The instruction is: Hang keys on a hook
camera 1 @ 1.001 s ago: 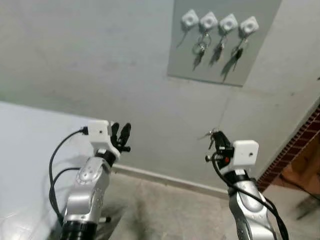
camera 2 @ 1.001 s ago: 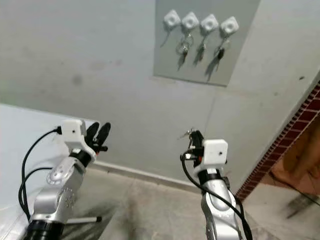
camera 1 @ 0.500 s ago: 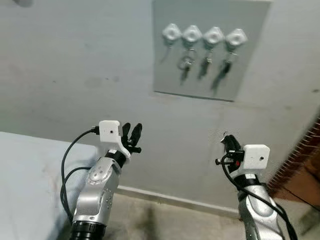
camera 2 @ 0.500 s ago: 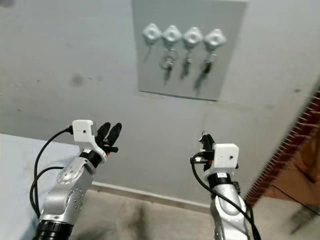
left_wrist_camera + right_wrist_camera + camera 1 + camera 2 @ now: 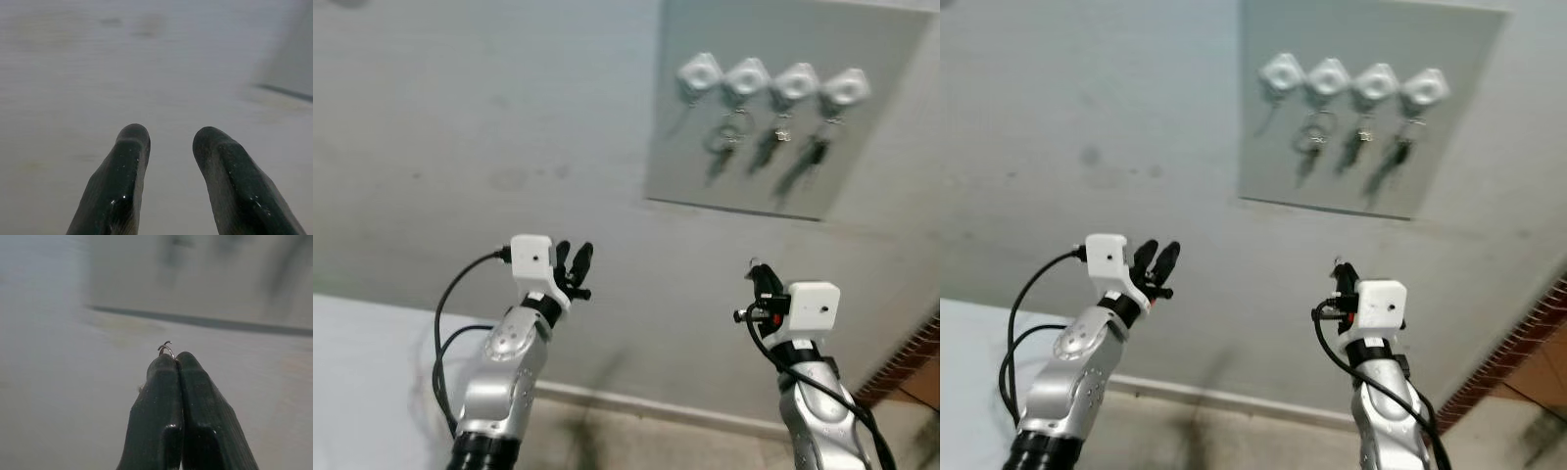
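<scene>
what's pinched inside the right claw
A thin metal key ring pokes out past the tips of the shut right claw. Any keys on it are covered by the fingers.

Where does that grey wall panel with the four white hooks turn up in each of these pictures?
Left eye view: grey wall panel with four white hooks, upper right, above the right gripper.
Right eye view: top, right of centre.
Left wrist view: blurred grey corner at the frame's edge.
Right wrist view: blurred grey panel beyond the fingertips.
Shared landmark: the panel's lower edge.
</scene>
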Robot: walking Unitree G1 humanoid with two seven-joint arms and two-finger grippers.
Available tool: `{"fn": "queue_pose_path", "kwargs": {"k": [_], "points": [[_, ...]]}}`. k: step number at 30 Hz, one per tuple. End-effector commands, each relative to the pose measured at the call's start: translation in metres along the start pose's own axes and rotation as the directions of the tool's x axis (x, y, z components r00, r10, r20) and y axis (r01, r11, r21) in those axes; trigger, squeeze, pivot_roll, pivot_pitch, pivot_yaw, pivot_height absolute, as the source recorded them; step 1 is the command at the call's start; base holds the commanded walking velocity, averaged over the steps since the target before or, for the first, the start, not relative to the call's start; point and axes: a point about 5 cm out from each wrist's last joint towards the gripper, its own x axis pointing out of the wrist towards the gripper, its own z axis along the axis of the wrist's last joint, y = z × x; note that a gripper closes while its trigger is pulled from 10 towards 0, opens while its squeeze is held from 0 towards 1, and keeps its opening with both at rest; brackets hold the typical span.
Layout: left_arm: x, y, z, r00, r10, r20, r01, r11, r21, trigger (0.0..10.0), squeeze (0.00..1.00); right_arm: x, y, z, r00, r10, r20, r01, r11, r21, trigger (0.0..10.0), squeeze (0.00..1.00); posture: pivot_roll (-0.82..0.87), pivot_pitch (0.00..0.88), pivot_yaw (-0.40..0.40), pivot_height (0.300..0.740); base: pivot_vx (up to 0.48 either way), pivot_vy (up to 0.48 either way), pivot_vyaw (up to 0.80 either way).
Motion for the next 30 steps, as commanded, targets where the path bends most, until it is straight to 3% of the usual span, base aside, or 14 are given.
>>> {"fn": "queue_pose_path", "kwargs": {"k": [1,8,13,20,23,27,30], "points": [[0.004,-0.014,0.004,0.999,-0.040,0.013,0.040,0.999,-0.008,10.0,0.00,0.000,-0.009,0.004,1.000,-0.025,0.010,0.025,1.000,-0.018,10.0,0.00,0.06,0.000,-0.033,0.740,0.000,0.000,0.00],[0.008,-0.025,0.011,0.995,-0.099,0.020,0.097,0.992,0.077,10.0,0.00,0.001,-0.009,0.001,1.000,-0.019,-0.008,0.019,1.000,-0.001,10.0,0.00,0.06,0.000,-0.035,0.740,0.000,0.000,0.00],[0.010,-0.026,0.013,0.994,-0.109,0.017,0.108,0.991,0.085,10.0,0.00,0.005,-0.010,0.000,0.998,-0.054,-0.045,0.055,0.998,0.027,10.0,0.00,0.06,0.000,-0.031,0.740,0.000,0.000,0.00],[0.010,-0.026,0.014,0.994,-0.107,0.013,0.105,0.990,0.098,10.0,0.00,0.008,-0.018,-0.005,0.982,-0.159,-0.105,0.156,0.987,-0.032,10.0,0.00,0.06,0.000,-0.027,0.740,0.000,0.000,0.00],[0.013,-0.032,0.022,0.988,-0.146,0.045,0.139,0.981,0.139,10.0,0.00,0.010,-0.011,0.005,0.999,-0.032,-0.028,0.032,0.999,-0.001,10.0,0.00,0.06,0.000,-0.028,0.740,0.000,0.000,0.00],[0.019,-0.034,0.032,0.980,-0.190,0.066,0.178,0.973,0.149,10.0,0.00,0.016,-0.009,0.013,1.000,0.026,-0.001,-0.026,0.999,0.040,10.0,0.00,0.05,0.000,-0.027,0.740,0.000,0.000,0.00],[0.026,-0.037,0.045,0.967,-0.235,0.099,0.217,0.962,0.164,10.0,0.00,0.030,-0.008,0.025,0.996,0.080,0.036,-0.081,0.996,0.041,10.0,0.00,0.05,0.000,-0.026,0.740,0.000,0.000,0.00]]}}
